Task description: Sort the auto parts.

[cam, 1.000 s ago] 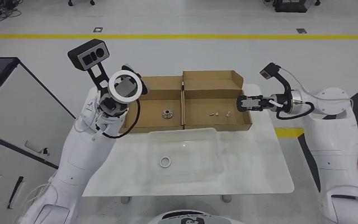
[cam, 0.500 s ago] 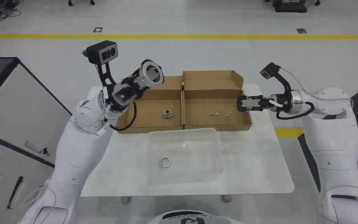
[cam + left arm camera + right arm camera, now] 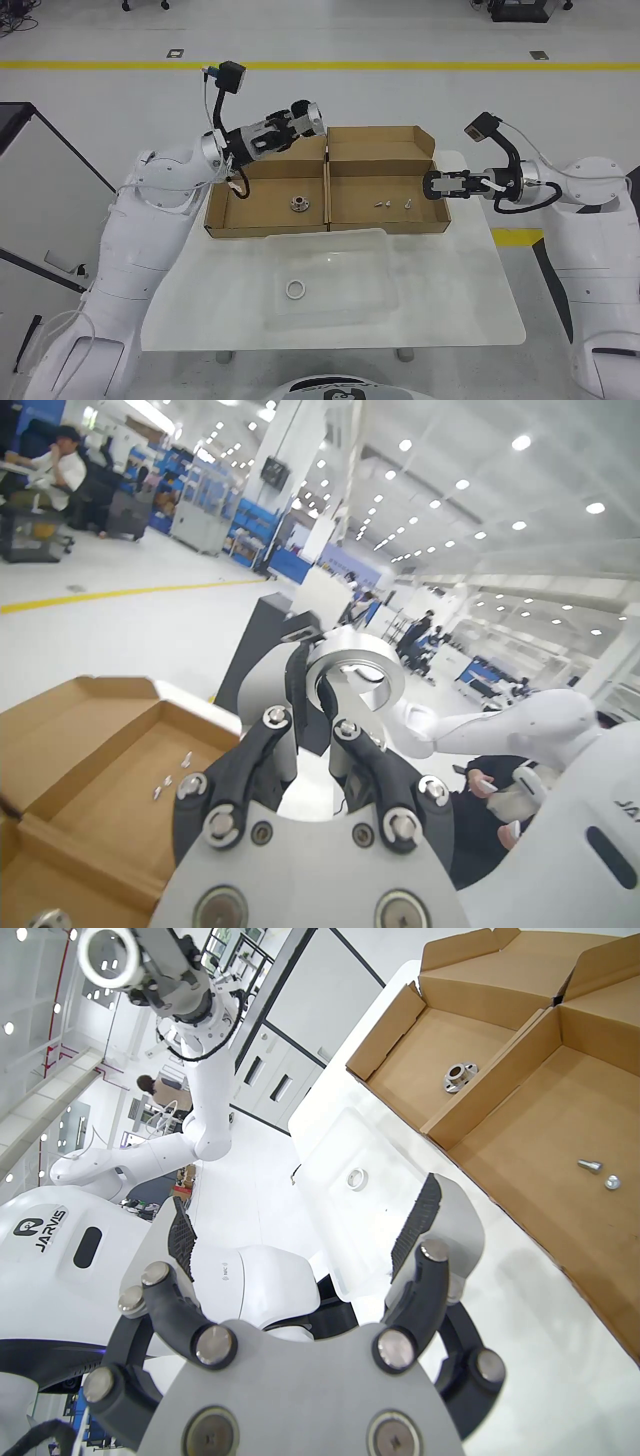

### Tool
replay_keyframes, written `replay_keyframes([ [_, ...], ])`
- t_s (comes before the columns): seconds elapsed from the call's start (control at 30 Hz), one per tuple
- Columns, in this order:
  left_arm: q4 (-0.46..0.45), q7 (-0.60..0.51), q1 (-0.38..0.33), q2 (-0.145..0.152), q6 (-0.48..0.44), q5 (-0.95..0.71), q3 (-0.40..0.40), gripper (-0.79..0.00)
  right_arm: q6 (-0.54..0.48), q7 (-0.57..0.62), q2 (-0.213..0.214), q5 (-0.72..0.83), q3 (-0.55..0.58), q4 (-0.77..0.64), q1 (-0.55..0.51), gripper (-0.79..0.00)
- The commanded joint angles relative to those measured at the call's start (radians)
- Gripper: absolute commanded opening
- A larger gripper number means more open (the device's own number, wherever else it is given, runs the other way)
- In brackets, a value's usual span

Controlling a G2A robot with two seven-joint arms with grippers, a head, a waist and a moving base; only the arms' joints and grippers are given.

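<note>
My left gripper [image 3: 298,122] is shut on a large silver ring [image 3: 350,650], held in the air above the back edge of the left cardboard box [image 3: 260,205]. That ring [image 3: 85,958] faces the right wrist view from high up. A flanged metal part [image 3: 298,203] lies in the left box. The right cardboard box [image 3: 365,185] holds three small screws [image 3: 611,1183]. A small white ring [image 3: 295,289] lies in the clear tray [image 3: 350,300]. My right gripper [image 3: 432,185] stands open and holds nothing, at the right box's right end.
The two boxes stand side by side at the back of the white table [image 3: 460,290], flaps raised behind them. The clear tray sits in front of them, near the table's middle. Bare tabletop lies to the right of the tray.
My left arm has swung the large ring from the table's left side toward the back of the left box, turning it from face-up to edge-on. The right arm has not moved.
</note>
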Motion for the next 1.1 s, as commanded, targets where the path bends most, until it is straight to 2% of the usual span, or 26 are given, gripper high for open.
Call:
replay_keyframes([
  [0.0,0.005,-0.028,-0.005,0.005,0.032,0.104,0.003,-0.785,0.0,0.0,0.0,0.0,0.0,0.0,0.0,0.0],
  [0.33,0.017,-0.185,-0.018,0.024,0.083,0.394,0.04,-0.785,0.0,0.0,0.0,0.0,0.0,0.0,0.0,0.0],
  [0.53,0.094,-0.238,-0.1,0.018,0.072,0.533,0.113,-0.785,0.0,0.0,0.0,0.0,0.0,0.0,0.0,0.0],
  [0.73,0.277,-0.279,-0.245,-0.015,0.035,0.654,0.253,-0.785,0.0,0.0,0.0,0.0,0.0,0.0,0.0,0.0],
  [0.87,0.408,-0.297,-0.331,-0.049,0.002,0.746,0.367,-0.785,0.0,0.0,0.0,0.0,0.0,0.0,0.0,0.0],
  [1.07,0.572,-0.277,-0.408,-0.101,-0.039,0.909,0.517,-0.785,0.0,0.0,0.0,0.0,0.0,0.0,0.0,0.0],
])
